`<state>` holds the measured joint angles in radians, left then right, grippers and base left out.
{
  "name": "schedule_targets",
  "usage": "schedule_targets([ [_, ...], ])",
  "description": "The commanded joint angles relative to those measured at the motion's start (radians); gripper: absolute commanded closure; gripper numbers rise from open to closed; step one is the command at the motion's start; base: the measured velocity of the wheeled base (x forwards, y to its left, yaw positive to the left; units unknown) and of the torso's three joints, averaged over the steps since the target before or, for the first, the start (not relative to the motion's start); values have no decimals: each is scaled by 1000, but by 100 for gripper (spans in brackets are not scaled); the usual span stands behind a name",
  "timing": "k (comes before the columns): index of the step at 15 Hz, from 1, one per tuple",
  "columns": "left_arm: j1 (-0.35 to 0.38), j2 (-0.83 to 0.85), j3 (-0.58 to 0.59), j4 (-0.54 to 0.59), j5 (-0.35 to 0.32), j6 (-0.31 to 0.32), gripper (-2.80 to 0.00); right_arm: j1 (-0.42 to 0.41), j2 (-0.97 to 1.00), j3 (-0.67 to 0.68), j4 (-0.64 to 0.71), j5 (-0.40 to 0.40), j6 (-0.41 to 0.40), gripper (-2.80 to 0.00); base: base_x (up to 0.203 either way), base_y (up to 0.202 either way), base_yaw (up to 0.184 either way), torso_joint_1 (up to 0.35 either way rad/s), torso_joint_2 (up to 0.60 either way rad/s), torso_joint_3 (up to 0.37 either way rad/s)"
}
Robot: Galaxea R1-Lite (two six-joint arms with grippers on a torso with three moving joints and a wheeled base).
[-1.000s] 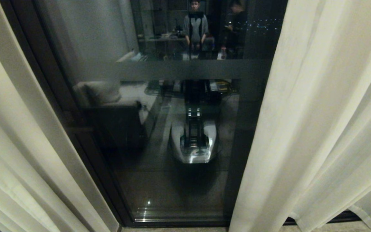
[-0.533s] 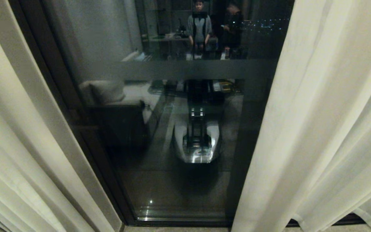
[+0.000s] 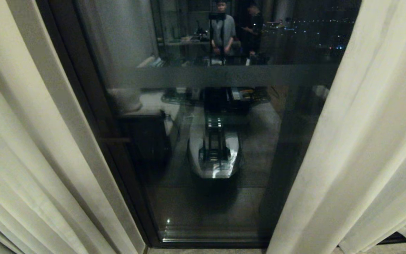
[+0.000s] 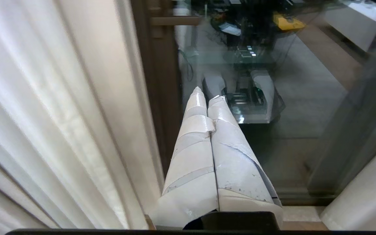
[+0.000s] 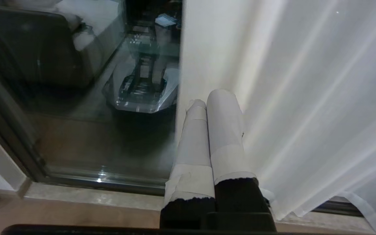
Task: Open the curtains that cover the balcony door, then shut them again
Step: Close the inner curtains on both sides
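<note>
The curtains point(image 3: 365, 148) hang parted to either side of us, one panel far left, the other on our right, with the balcony door point(image 3: 210, 148) bare between them, so we judge the opening step largely done and the closing step next. Our left gripper point(image 4: 207, 93) points at the dark door frame point(image 4: 162, 107) just beside the left panel point(image 4: 54, 114), its jaws pressed together and holding nothing; our right gripper point(image 5: 212, 98) sits against the inner edge of the right panel point(image 5: 305, 98), likewise closed and empty, though we cannot tell whether it touches the fabric. To close, we would need to part the jaws, take a panel's hemmed edge and draw it toward the middle. The glass reflects our own base point(image 3: 213, 158), a sofa point(image 3: 132, 102) and two people point(image 3: 236, 31) standing behind us. Nothing blocks the panels' path that we can see, but loose pleats may slip from a shallow pinch.
</note>
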<state>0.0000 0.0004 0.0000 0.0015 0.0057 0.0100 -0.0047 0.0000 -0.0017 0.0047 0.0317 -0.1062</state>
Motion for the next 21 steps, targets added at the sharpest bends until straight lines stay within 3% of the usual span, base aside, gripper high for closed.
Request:
schedule_targets([
  [1,0,0,0,0,0,-1,0,0,2,0,0,1,-1,0,0,192,1,3,2,3],
  [10,0,0,0,0,0,-1,0,0,2,0,0,1,-1,0,0,176,-1,3,2,2],
  [21,0,0,0,-2,0,-1,0,0,2,0,0,1,-1,0,0,0,0,0,0,0],
])
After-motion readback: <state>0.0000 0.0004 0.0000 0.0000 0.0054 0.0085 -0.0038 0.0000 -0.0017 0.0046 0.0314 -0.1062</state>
